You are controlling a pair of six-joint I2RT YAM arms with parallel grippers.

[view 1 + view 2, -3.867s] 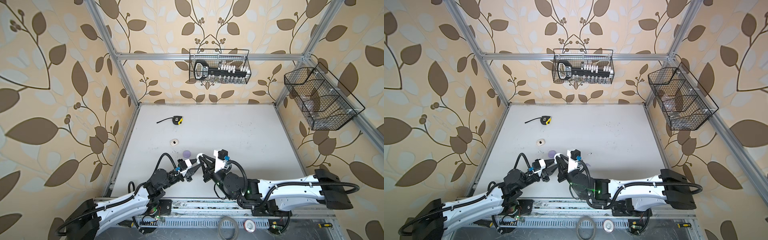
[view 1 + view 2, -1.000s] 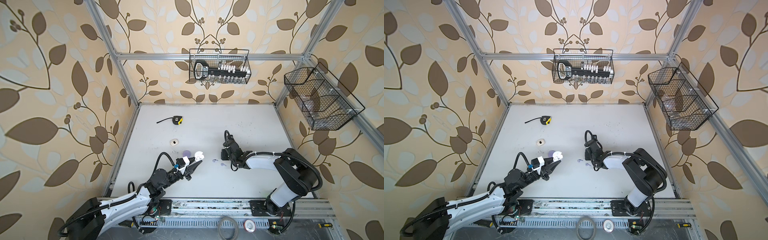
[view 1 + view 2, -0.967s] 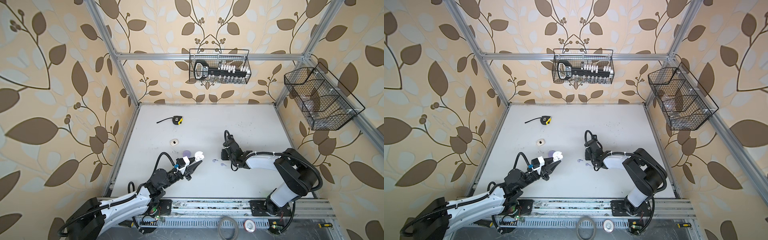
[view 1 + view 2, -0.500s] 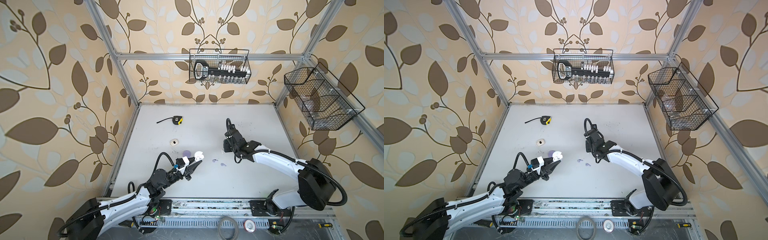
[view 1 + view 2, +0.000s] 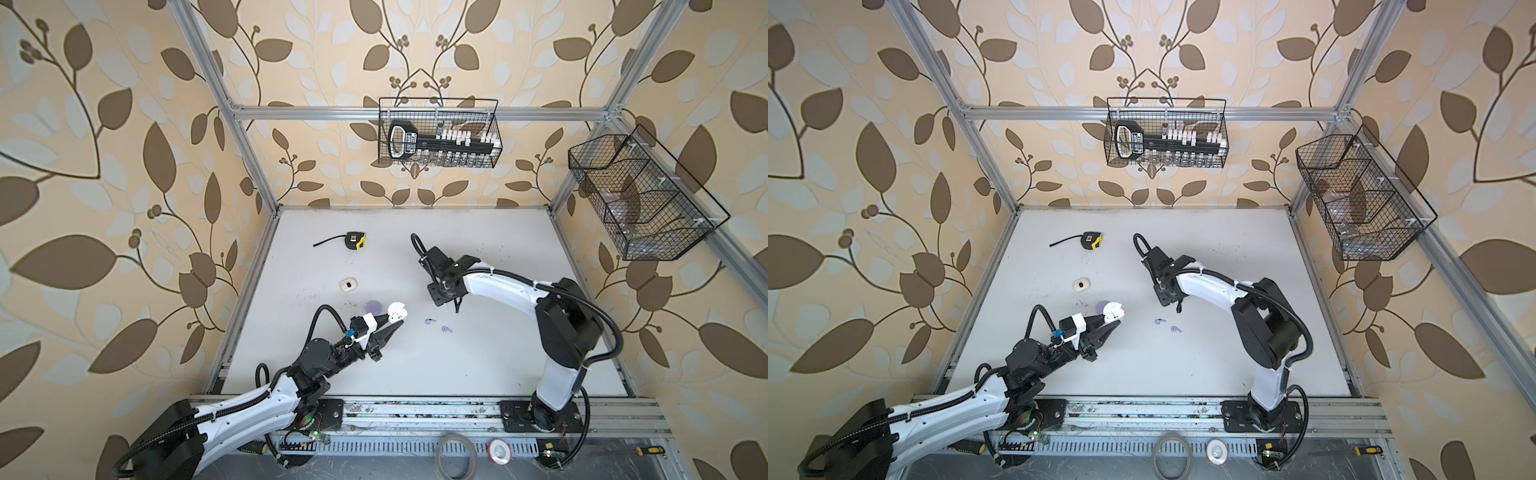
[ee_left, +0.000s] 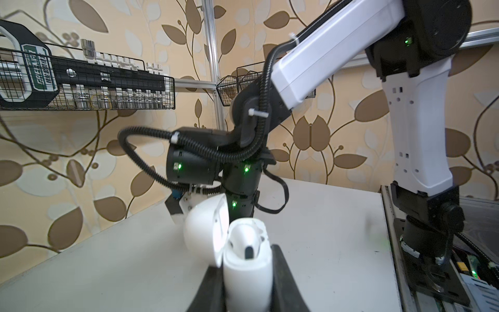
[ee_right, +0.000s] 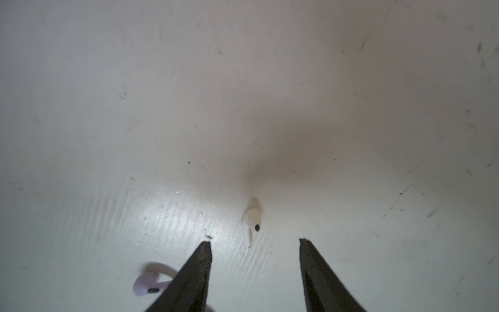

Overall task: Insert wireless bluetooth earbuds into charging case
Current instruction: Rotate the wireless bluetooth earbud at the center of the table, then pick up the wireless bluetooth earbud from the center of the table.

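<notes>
My left gripper point(image 5: 394, 323) is shut on a white charging case point(image 5: 397, 311) held above the table with its lid hinged open; in the left wrist view the case point(image 6: 247, 267) stands between the two black fingers, one dark slot showing inside. My right gripper point(image 7: 255, 241) is open and points down at the table, with nothing between its fingers. A white earbud point(image 7: 252, 218) lies on the table just ahead of its fingertips. A lilac earbud point(image 7: 151, 281) lies beside one finger. In both top views two lilac earbuds point(image 5: 431, 321) point(image 5: 1176, 329) lie between the two grippers.
A lilac case point(image 5: 373, 307) sits just behind the held case and a cream case point(image 5: 349, 284) further back. A yellow-black tape measure point(image 5: 355, 241) lies at the back left. Wire baskets point(image 5: 438, 137) point(image 5: 640, 199) hang on the back and right walls.
The right arm has left the case, swung right and back with its elbow raised, and its jaws have opened over the white earbud. The left gripper has kept still with the case.
</notes>
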